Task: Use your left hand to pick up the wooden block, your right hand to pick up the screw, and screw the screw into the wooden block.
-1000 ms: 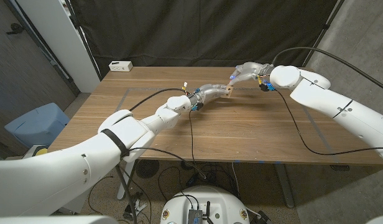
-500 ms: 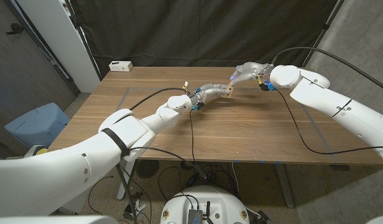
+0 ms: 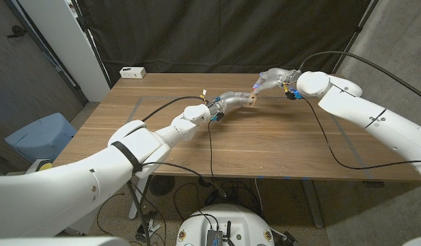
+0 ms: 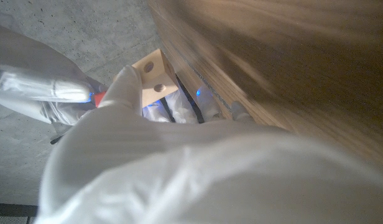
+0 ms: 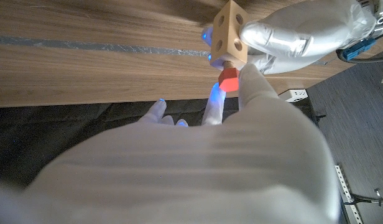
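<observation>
Nothing has moved since earlier. Head view: left hand [image 3: 232, 101] holds the wooden block [image 3: 252, 100] above the table [image 3: 265, 147] near its far edge. Right wrist view: right hand [image 5: 198, 168] pinches the red-headed screw [image 5: 227, 79], which enters the block.
</observation>
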You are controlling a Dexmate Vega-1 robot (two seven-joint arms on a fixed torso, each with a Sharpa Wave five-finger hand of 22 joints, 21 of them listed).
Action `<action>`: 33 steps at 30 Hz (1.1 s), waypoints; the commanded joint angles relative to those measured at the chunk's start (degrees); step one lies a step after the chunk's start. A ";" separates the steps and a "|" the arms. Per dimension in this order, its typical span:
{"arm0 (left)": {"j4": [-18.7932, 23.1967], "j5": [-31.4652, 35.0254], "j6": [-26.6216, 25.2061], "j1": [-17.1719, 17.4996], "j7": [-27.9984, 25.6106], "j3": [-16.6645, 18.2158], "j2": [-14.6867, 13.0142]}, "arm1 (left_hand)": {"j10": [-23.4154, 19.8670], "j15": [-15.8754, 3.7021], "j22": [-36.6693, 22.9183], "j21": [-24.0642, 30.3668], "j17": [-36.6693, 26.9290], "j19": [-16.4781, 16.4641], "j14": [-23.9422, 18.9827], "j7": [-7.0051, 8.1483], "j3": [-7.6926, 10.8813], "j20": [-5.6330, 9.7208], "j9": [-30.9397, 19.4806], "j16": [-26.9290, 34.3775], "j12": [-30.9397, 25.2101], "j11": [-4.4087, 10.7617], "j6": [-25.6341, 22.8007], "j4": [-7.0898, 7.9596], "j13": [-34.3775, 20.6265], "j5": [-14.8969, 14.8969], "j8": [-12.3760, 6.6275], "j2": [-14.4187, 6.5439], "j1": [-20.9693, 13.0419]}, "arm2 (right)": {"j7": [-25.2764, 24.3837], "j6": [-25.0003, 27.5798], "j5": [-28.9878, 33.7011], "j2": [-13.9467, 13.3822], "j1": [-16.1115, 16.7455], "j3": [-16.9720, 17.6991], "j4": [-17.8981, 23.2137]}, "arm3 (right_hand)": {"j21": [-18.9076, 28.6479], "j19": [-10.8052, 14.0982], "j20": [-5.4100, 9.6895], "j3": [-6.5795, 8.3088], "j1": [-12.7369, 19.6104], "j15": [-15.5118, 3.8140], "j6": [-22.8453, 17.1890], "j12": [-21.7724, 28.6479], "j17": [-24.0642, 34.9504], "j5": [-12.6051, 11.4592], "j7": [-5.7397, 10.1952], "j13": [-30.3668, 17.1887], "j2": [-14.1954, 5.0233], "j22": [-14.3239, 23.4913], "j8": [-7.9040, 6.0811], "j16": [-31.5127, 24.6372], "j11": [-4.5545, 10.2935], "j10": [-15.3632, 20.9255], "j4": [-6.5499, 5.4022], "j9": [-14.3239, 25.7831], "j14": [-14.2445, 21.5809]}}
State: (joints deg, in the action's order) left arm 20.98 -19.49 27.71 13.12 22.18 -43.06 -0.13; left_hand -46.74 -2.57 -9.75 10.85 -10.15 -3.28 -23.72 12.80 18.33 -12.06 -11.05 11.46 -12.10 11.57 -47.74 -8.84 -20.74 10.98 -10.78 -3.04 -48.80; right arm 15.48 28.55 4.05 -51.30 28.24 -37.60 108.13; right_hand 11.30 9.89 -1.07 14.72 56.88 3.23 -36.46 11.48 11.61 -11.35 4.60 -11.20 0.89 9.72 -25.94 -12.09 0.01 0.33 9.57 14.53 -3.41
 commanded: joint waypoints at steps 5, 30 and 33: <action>0.18 -0.03 1.04 0.43 0.64 0.35 -0.25 | 0.11 -1.91 -0.27 0.11 -0.17 0.35 0.13 0.06 0.00 -0.05 -0.14 0.16 -0.23 0.14 -0.88 0.21 -0.16 0.08 -0.58 -0.14 0.12 | -0.92 0.44 0.22 0.08 0.55 0.15 0.32 | 0.49 1.03 0.09 0.75 0.86 -0.12 -2.02 0.61 0.16 0.43 0.34 -0.12 -0.10 0.17 -0.98 -0.50 0.32 1.23 -0.07 0.14 0.98; -0.15 -0.03 -1.52 -0.15 -0.31 0.08 0.29 | 0.16 -1.84 -0.27 0.13 -0.16 0.30 0.13 0.05 -0.06 -0.01 -0.14 0.18 -0.19 0.25 -0.87 0.22 -0.13 0.09 -0.57 -0.11 0.16 | -1.61 0.46 0.68 1.07 0.09 -0.47 -0.91 | 0.65 2.73 -0.09 1.05 0.13 -0.10 -6.81 0.92 0.26 0.88 1.30 -0.11 0.14 0.19 -3.53 -0.92 1.43 3.85 -0.80 0.47 2.79; -0.21 -0.07 -2.06 -0.31 -0.55 0.02 0.36 | 0.22 -1.77 -0.27 0.14 -0.18 0.28 0.19 0.05 -0.04 -0.01 -0.14 0.18 -0.17 0.25 -0.98 0.24 -0.12 0.10 -0.61 -0.18 0.14 | -1.79 0.13 0.86 1.40 -0.06 -0.67 -1.41 | 0.71 3.11 -0.03 0.91 -0.26 -0.23 -7.68 0.97 0.25 0.92 1.50 -0.11 0.32 0.19 -3.94 -1.02 1.57 4.33 -0.95 0.44 3.23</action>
State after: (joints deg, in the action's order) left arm 21.01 -19.50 27.16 13.24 22.34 -42.82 -0.03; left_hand -46.74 -2.57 -9.75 10.85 -10.15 -3.29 -23.72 12.82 18.13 -12.06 -11.08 11.46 -12.10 11.57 -47.77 -8.77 -20.74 10.98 -10.78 -3.04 -48.80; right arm 14.00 29.10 4.38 -50.80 28.84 -37.49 108.00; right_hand 11.70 12.31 -1.02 15.56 57.08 2.86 -43.24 11.91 11.59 -10.58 6.05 -11.20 0.68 9.72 -29.41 -12.74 1.52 3.95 8.98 14.75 -0.69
